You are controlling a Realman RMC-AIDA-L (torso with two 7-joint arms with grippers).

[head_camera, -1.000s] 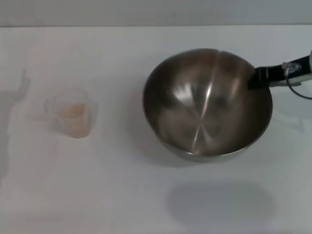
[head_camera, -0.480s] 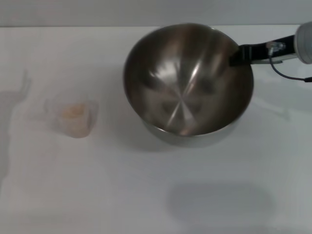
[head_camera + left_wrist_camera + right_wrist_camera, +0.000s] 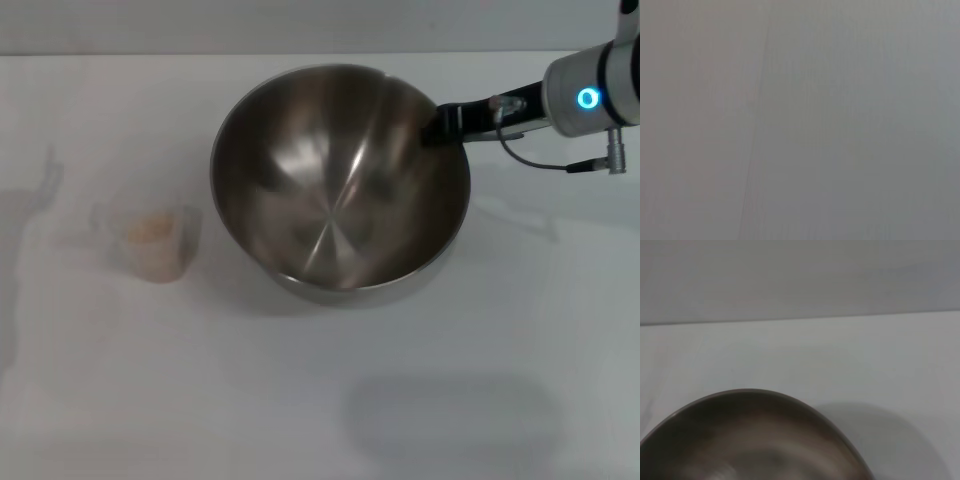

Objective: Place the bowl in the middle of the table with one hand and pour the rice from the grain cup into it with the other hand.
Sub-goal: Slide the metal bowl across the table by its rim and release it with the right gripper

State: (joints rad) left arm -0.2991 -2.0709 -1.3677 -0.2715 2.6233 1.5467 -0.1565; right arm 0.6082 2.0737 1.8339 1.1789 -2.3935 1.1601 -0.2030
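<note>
The large steel bowl [image 3: 340,180] is near the middle of the white table [image 3: 300,400], tilted and held off the surface. My right gripper [image 3: 437,124] reaches in from the right and is shut on the bowl's far right rim. The bowl's rim also shows in the right wrist view [image 3: 750,440]. The small clear grain cup [image 3: 153,240] stands upright at the left, with pale rice [image 3: 148,228] inside. My left gripper is out of view; the left wrist view shows only a plain grey surface.
A grey wall runs along the table's far edge [image 3: 300,52]. Bare white tabletop lies in front of the bowl and between the bowl and the cup.
My right arm has carried the bowl leftward, from the right part of the table toward the middle and closer to the cup. The cup has not moved.
</note>
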